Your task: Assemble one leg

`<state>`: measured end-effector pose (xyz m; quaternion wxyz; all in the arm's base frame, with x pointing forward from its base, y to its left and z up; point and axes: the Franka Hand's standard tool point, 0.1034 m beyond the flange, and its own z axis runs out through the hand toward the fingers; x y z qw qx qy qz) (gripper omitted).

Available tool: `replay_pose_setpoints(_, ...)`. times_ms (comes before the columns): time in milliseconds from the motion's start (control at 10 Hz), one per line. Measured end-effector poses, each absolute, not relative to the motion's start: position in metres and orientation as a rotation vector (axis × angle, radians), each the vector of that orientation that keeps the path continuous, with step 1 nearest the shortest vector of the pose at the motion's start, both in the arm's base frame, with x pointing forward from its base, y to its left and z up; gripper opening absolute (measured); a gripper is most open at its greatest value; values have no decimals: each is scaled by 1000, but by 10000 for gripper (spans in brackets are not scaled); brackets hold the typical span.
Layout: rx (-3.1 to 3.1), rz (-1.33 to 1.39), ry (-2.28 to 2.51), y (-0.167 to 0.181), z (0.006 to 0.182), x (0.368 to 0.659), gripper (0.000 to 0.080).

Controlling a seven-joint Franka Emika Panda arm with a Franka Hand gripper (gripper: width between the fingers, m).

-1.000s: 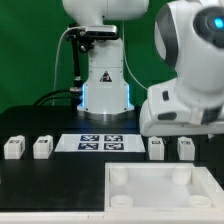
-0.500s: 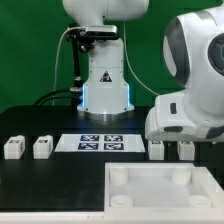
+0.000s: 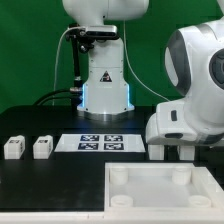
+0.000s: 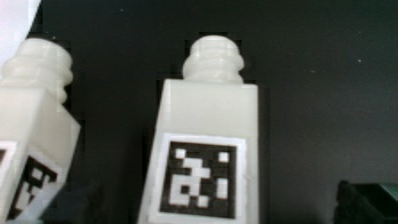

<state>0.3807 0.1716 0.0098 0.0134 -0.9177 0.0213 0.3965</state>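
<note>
Two white legs (image 3: 12, 148) (image 3: 42, 147) lie on the black table at the exterior view's left. Two more lie at the right; both show partly under my gripper (image 3: 183, 150), which is low over that pair. In the wrist view a leg (image 4: 214, 120) with a black-and-white tag on its face lies flat in the middle, and a second leg (image 4: 36, 110) is beside it. One dark fingertip (image 4: 370, 205) shows apart from the middle leg. The gripper is open and holds nothing.
The marker board (image 3: 100, 143) lies between the two pairs of legs. A large flat white panel (image 3: 150, 200) with round corner sockets lies in front. The robot base (image 3: 105, 85) stands behind.
The arm has come down over the right pair of legs and now partly hides them. The legs, board and panel have not moved.
</note>
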Motion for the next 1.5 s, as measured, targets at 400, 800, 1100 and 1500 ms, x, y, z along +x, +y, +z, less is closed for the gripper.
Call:
replay_pose_setpoints(400, -2858, 1236, 65, 172, 10, 381, 289)
replay_pose_setpoints(800, -2858, 1236, 65, 172, 10, 381, 289)
replay_pose_setpoints(1100, -2859, 1233, 65, 171, 11, 382, 291)
replay_pose_setpoints(1500, -2863, 1037, -116, 136, 90, 446, 291)
